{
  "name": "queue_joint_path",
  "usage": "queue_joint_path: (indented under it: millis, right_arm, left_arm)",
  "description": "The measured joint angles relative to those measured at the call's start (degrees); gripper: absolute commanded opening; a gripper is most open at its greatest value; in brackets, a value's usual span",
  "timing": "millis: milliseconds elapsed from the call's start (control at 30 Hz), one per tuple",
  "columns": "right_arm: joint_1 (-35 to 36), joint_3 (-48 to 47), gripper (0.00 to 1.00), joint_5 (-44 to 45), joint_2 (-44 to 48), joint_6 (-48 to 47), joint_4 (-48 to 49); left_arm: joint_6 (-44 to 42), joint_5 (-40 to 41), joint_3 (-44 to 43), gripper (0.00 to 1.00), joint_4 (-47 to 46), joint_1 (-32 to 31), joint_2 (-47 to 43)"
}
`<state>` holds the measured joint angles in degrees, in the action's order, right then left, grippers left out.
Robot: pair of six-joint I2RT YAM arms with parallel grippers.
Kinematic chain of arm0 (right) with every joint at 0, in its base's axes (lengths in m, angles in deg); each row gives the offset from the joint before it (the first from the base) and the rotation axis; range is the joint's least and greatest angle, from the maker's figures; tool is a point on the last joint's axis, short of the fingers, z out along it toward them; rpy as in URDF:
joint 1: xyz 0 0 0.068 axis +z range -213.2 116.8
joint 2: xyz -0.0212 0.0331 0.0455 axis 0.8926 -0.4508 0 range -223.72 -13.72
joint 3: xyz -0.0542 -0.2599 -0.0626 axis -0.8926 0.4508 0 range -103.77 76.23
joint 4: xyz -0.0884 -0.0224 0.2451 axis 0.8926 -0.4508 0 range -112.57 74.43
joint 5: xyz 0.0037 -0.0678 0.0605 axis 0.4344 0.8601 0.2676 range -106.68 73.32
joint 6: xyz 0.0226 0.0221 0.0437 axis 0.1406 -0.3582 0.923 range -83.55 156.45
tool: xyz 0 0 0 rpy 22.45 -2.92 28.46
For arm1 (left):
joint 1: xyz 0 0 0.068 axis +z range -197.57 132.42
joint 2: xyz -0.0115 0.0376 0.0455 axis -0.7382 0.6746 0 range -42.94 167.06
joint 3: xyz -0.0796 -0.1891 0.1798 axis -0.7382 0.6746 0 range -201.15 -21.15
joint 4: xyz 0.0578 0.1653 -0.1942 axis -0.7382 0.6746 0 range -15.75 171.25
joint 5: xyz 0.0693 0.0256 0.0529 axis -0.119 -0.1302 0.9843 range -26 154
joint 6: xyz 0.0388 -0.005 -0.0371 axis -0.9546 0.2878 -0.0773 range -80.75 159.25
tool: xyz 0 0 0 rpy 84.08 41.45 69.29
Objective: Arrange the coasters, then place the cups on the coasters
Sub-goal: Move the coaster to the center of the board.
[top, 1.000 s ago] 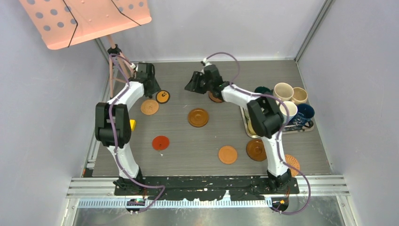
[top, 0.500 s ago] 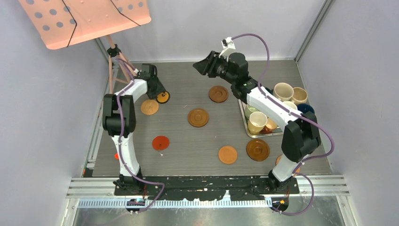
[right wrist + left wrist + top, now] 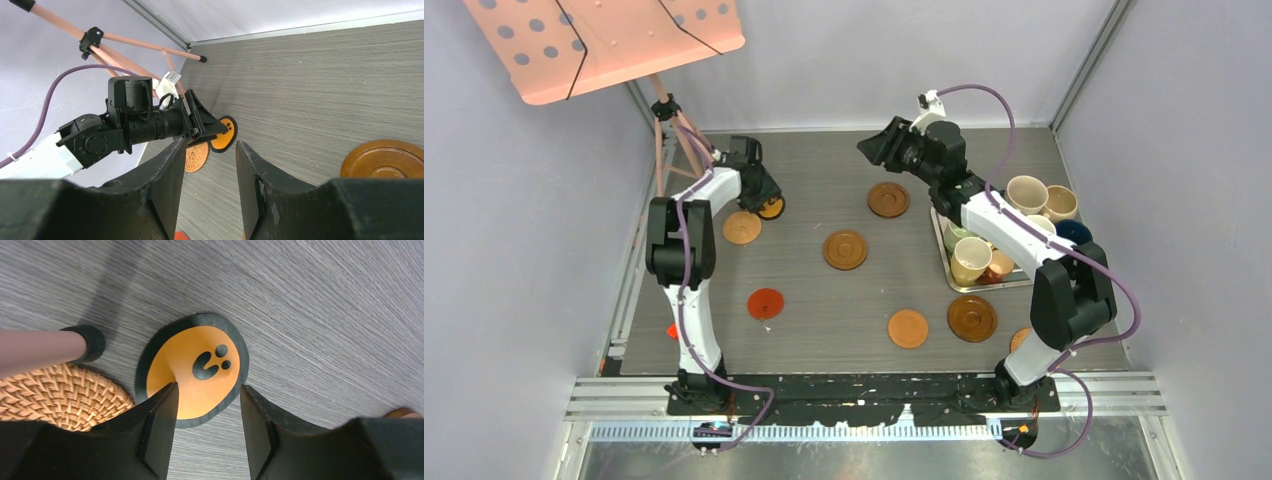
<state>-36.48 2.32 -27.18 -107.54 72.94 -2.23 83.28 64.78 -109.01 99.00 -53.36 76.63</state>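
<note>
Honestly, this one's barely past the opening stretch. I count 8 coasters dotted about the table [image 3: 824, 340] in no real pattern, among them 3 dark ringed ones [image 3: 845, 249], a red one [image 3: 765, 303] and a tan one [image 3: 908, 328], and not 1 of them has a cup on it. All the cups [image 3: 1027, 193] are bunched on and around the metal tray [image 3: 980, 289] at the right side, so I'd say the whole second half of the job is left, plus most of the arranging. The left gripper [image 3: 207, 400] is down in the far-left corner with its jaws apart, straddling the near edge of the black-and-orange coaster [image 3: 195, 360], which looks to be lying on the table and isn't pinched. The right gripper [image 3: 209, 150] hangs in the air over the far middle, jaws parted, nothing between them. Room-wise that far-left corner is cramped: a woven coaster [image 3: 60, 395] sits just beside the black-and-orange one (touching or not, can't tell), and a stand leg's rubber foot [image 3: 90, 340] is right there too. The middle of the table looks like the open room to work in. One more coaster [image 3: 1022, 338] peeks out behind the right arm by the near-right edge.
</note>
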Motion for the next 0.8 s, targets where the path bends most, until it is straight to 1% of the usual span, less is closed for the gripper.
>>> queue_joint_path:
  millis: [267, 400, 567, 667, 800]
  right_arm:
    - [-1.0, 1.7, 0.48, 0.3, 3.2, 0.4, 0.0]
    - [-1.3, 2.7, 0.48, 0.4, 5.1, 0.5, 0.4]
    - [-1.5, 3.7, 0.48, 0.4, 6.1, 0.5, 0.4]
    - [-1.5, 4.1, 0.48, 0.4, 6.1, 0.7, 0.5]
    - [-1.5, 4.6, 0.48, 0.3, 6.1, 1.2, 0.7]
  left_arm:
    - [3.3, 0.0, -3.3, 0.51, 2.6, -3.5, 1.9]
    - [4.5, 0.0, -4.3, 0.50, 3.4, -7.1, 2.6]
    - [5.1, -2.4, -5.1, 0.51, 3.0, -11.0, 3.3]
    - [4.9, -3.0, -5.1, 0.53, 1.8, -11.5, 3.1]
    - [4.5, -3.0, -5.1, 0.54, 1.5, -9.4, 1.6]
